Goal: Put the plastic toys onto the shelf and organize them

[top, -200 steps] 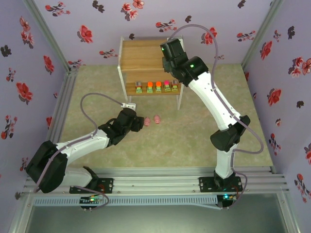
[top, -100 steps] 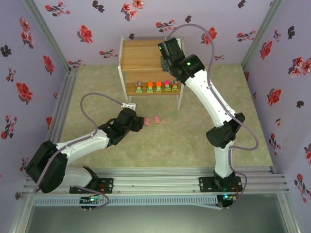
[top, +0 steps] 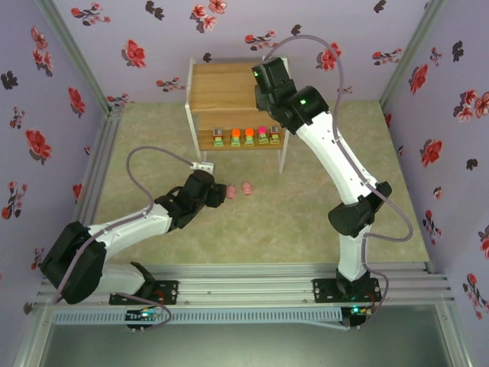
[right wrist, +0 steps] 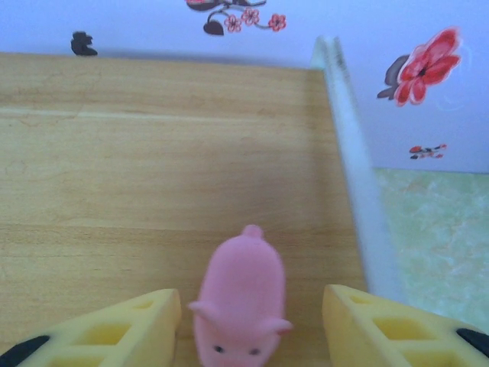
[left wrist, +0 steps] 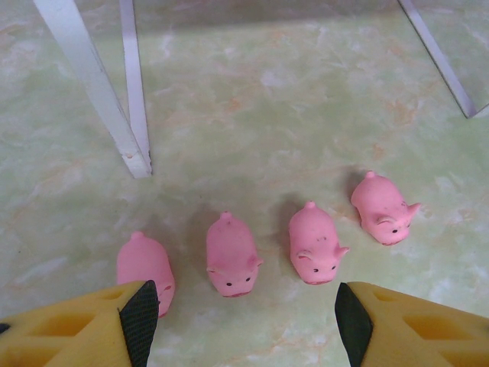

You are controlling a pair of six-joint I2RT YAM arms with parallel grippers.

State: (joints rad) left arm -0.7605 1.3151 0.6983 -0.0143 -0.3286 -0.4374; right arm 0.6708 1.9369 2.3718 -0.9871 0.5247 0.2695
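Your right arm [top: 336, 160] had swung back slightly toward 3 o'clock; your right gripper [right wrist: 250, 325] stood open astride a pink pig [right wrist: 241, 294] on the shelf [right wrist: 114, 153] top, near its 3 o'clock edge. Your left gripper [left wrist: 241, 321] hung open above four pigs [left wrist: 231, 256] on the table [left wrist: 306, 115] at 6 o'clock of the shelf.

Robot lab test cell, not a home or shop. Evid.: three walls [top: 114, 30] are lilac backdrop w/ repeat red+black flower print, hung on bare alu corner posts [top: 76, 57]. Boxed in by them, the table [top: 252, 229] has a green marbled mat top. My two arm bases [top: 145, 294] bolt onto slotted alu rails [top: 244, 279] along the near edge. Grey cables [top: 153, 151] loop loose off both my arms. Small wooden shelf [top: 221, 84] on thin white legs stands toward the far wall like a prop. Reads as a staged data-collection booth.
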